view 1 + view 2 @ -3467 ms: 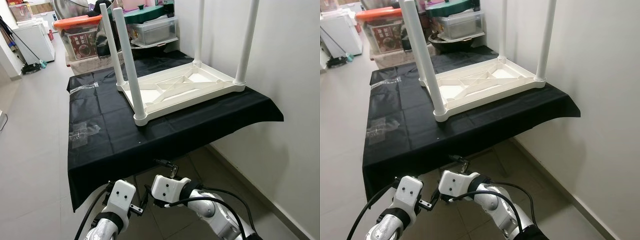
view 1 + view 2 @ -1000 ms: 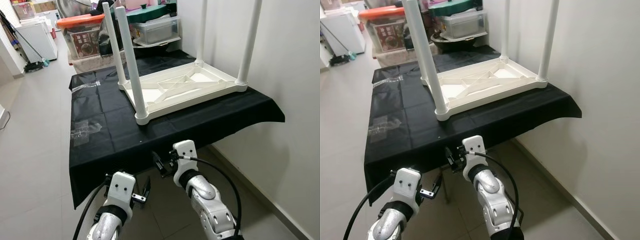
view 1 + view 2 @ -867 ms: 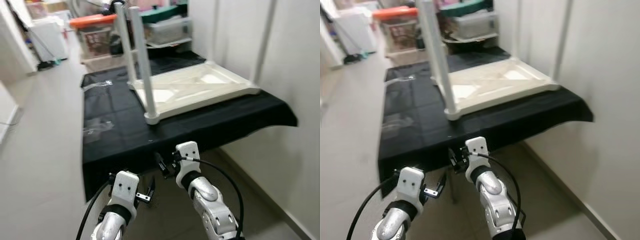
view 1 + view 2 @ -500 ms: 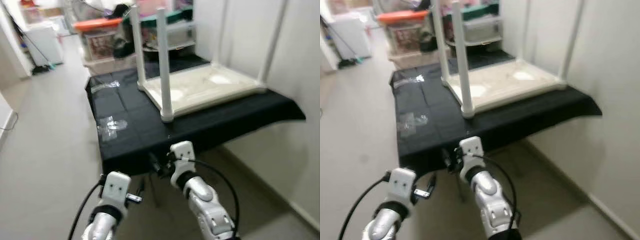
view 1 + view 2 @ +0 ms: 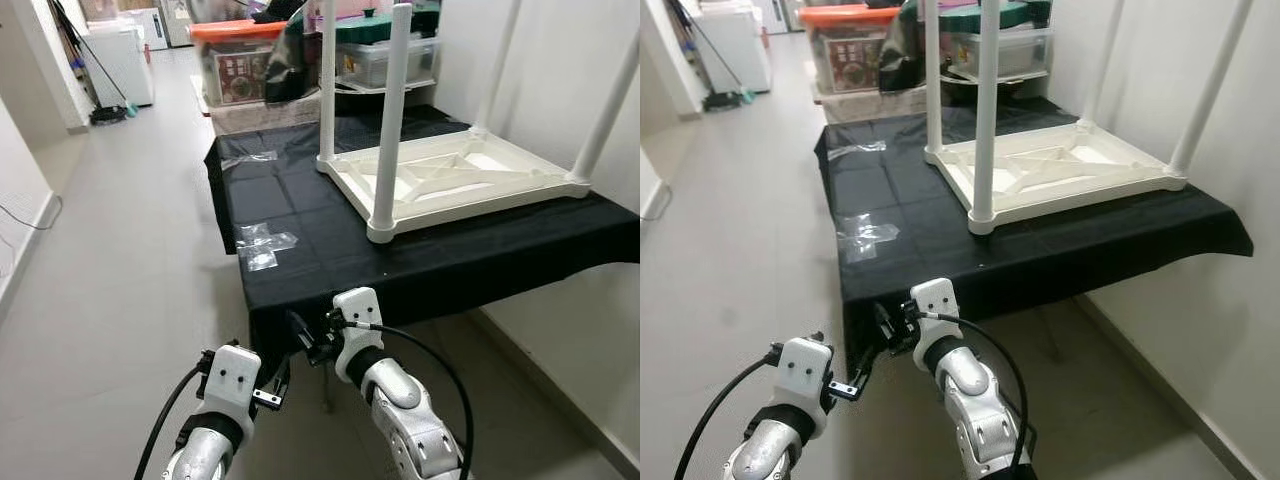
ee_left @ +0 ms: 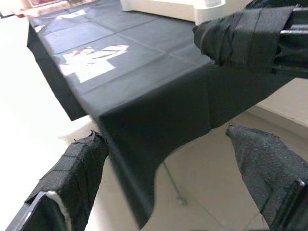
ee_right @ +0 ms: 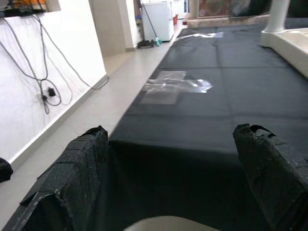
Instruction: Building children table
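Low at left, left gripper (image 5: pixel 272 378): fingers spread apart, empty, hanging before the cloth's (image 5: pixel 300 215) near corner.
Right gripper (image 5: pixel 306 338): fingers parted wide, grasping nothing, just under the cloth's front edge.
Tape strips: clear plastic, flat on the cloth, left of the table (image 5: pixel 450 180).
Table: white, upside down on the cloth, legs (image 5: pixel 388 120) pointing up, near the wall.
Bins (image 5: pixel 240 62): stacked behind, far end.
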### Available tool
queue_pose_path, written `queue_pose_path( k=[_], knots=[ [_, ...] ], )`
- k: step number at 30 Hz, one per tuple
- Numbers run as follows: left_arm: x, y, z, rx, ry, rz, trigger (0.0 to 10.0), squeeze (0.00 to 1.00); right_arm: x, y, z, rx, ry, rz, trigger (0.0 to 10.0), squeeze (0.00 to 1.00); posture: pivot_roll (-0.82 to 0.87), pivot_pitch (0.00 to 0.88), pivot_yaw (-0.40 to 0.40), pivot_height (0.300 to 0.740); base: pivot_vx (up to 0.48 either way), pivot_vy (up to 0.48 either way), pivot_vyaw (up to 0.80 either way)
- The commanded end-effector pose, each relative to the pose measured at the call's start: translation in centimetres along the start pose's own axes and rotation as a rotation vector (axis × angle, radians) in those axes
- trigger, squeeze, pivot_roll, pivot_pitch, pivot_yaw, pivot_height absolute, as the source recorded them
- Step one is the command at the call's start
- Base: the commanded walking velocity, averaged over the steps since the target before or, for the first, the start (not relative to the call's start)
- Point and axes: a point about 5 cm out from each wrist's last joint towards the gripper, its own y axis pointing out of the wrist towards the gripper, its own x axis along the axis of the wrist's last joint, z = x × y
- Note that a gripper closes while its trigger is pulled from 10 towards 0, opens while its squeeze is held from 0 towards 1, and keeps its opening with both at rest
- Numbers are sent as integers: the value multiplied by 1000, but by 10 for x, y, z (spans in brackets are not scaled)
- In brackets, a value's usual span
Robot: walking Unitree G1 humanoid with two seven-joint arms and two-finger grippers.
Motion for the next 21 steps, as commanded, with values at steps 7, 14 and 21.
queue_pose_path(
  k=[7, 14, 21],
  knots=[
    [1, -2, 1, 17, -5, 7, 10000, 0, 3, -2, 3, 17, -19, -14, 10000, 0, -106, 0, 40, 740, 0, 0, 798],
    [2, -2, 3, 22, -6, -6, 10000, 0, 2, -1, 1, 3, 7, -7, 10000, 0, -106, 0, 43, 740, 0, 0, 0],
    [1, -2, 1, 10, 1, -2, 10000, 0, 2, -2, 1, 5, 5, -3, 10000, 0, -105, 0, 45, 740, 212, 0, 0]
  ],
)
